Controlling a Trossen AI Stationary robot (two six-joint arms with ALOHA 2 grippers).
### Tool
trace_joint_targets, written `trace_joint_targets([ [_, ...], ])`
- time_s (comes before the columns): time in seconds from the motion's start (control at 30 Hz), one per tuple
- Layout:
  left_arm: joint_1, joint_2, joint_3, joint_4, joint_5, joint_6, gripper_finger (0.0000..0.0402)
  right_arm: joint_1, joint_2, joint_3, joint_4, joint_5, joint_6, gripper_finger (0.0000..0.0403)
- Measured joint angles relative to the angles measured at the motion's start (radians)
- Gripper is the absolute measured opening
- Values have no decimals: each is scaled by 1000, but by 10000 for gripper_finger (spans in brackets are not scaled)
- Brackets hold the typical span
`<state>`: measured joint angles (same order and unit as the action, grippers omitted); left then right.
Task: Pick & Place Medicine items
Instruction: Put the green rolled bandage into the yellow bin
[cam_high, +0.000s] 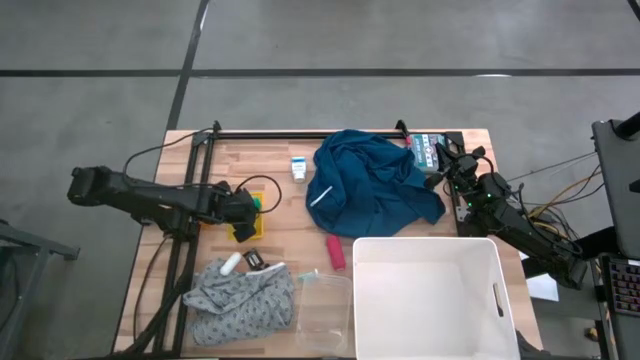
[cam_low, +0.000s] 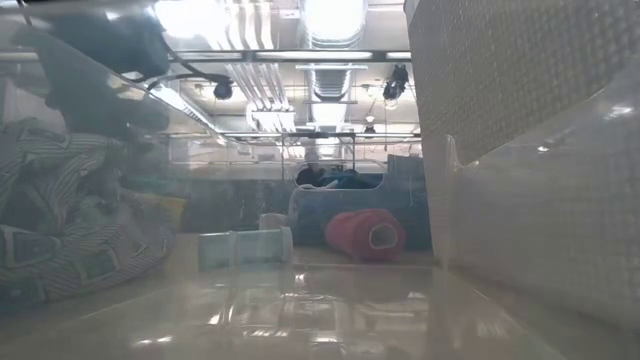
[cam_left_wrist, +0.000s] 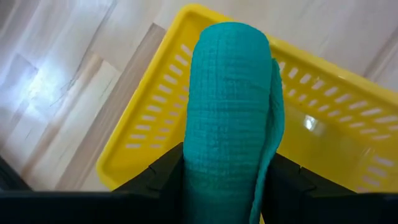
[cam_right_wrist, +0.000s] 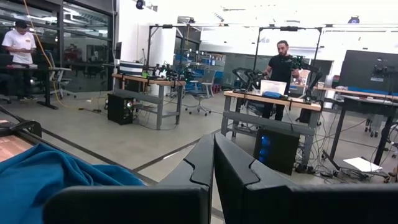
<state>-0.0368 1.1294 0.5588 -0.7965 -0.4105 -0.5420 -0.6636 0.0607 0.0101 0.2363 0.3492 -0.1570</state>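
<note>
A teal bandage roll (cam_left_wrist: 230, 118) sits gripped between the 2 fingers of the left claw (cam_high: 243, 207), directly above the yellow basket (cam_left_wrist: 323, 124). The roll's long axis runs forward along the fingers. The white bottle (cam_high: 299, 168) lies beyond the basket, farther from the left arm. The right claw (cam_right_wrist: 213, 168), closed and empty, waits far from the basket, at the worktop's (cam_high: 280, 245) right edge.

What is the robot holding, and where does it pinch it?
The left gripper holds a green bandage roll by its lower end, sides pinched between the jaws, over the yellow basket. The right gripper holds nothing.
</note>
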Motion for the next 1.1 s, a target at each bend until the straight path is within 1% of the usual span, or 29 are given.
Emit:
trace_joint_targets([
  [0.33,3,0,-41,122,-20,72,161,0,0,0,0,0,0,8],
  [0.63,3,0,-43,124,-8,62,164,0,0,0,0,0,0,8],
  [0.83,4,0,-43,123,-8,10,186,0,0,0,0,0,0,8],
  [1.1,4,0,-43,123,2,10,236,0,0,0,0,0,0,8],
])
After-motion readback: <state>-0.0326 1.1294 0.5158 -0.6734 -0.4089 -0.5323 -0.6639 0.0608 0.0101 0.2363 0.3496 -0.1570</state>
